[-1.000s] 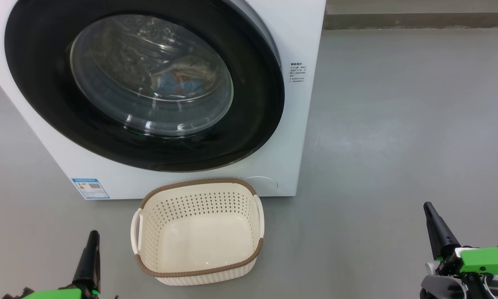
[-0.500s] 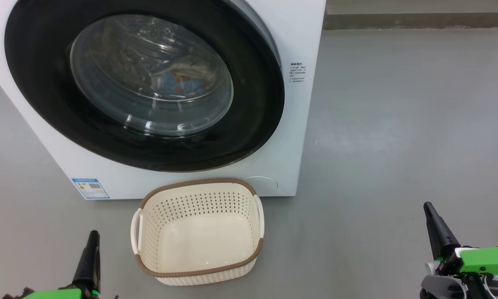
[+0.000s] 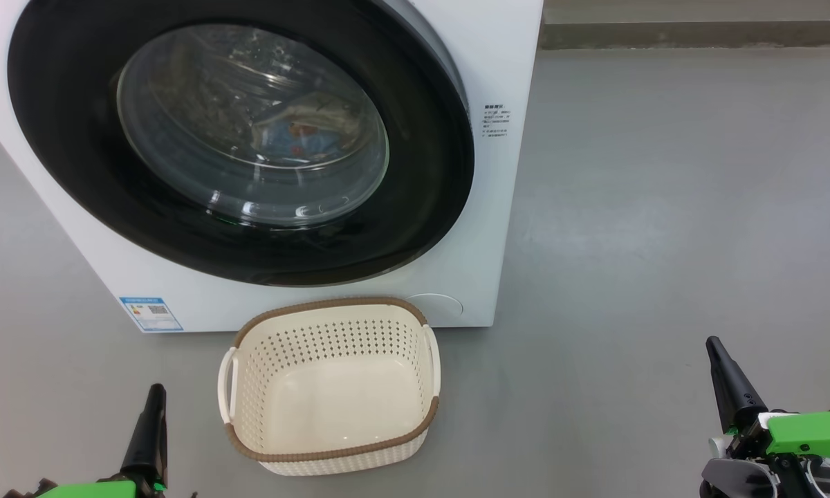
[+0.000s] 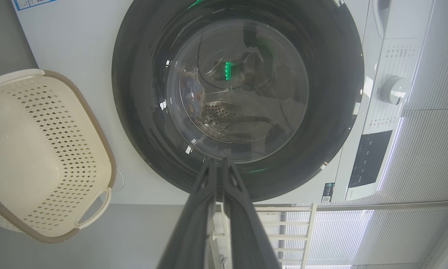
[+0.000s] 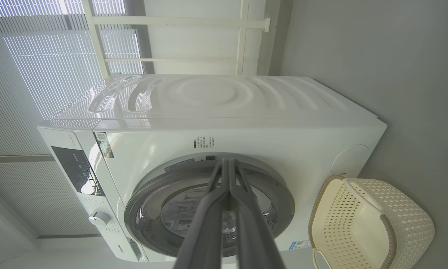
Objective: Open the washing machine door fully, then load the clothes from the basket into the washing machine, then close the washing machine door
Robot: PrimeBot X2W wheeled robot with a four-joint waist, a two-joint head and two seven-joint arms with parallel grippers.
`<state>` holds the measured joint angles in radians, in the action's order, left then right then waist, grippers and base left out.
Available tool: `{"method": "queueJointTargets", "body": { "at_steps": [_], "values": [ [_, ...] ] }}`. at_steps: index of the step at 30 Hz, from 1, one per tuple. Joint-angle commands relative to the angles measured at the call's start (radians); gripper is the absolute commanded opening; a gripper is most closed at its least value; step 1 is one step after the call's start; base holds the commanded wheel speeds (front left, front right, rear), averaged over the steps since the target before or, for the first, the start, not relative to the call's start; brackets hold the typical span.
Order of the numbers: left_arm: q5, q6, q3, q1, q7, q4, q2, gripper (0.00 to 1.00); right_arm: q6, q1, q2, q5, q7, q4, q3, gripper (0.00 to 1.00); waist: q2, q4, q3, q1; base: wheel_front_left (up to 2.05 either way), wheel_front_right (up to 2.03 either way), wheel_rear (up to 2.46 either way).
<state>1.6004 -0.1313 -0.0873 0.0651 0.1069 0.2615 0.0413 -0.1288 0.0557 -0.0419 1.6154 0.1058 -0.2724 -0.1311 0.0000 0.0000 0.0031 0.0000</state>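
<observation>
I find the large round washing machine door with glossy black rim and clear glass bowl (image 3: 242, 138) seated shut against the big white boxy washing machine (image 3: 487, 207). Behind the glass lie the clothes (image 3: 304, 135) (light blue with orange prints, cream above; reflections blur the detail). The small cream perforated plastic basket with brown rim (image 3: 332, 332) stands on the grey floor (image 3: 664, 207) just before the machine, bare bottom showing. My left gripper (image 3: 155, 394) and right gripper (image 3: 716, 346) hang low at either side, fingers pinched together, gripping nothing.

Ahead of the left claw (image 3: 156, 391), the washing machine door (image 3: 62, 138) is cut off above; the clothes (image 3: 297, 138) behind it look blurred.
</observation>
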Motion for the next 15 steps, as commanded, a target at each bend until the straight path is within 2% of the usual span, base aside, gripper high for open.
{"method": "queueJointTargets", "body": {
  "at_steps": [1,15],
  "values": [
    [0.008,0.001,-0.026,0.043,0.006,-0.017,0.009,0.00,-0.002,0.052,-0.011,-0.005,0.006,0.028,0.019,0.00,0.0000,0.000,0.000,0.0000,0.00,0.00,0.00],
    [0.008,0.001,-0.026,0.043,0.006,-0.017,0.009,0.00,-0.002,0.052,-0.010,-0.006,0.006,0.028,0.019,0.00,0.0000,0.000,0.000,0.0000,0.00,0.00,0.00]
  ]
}}
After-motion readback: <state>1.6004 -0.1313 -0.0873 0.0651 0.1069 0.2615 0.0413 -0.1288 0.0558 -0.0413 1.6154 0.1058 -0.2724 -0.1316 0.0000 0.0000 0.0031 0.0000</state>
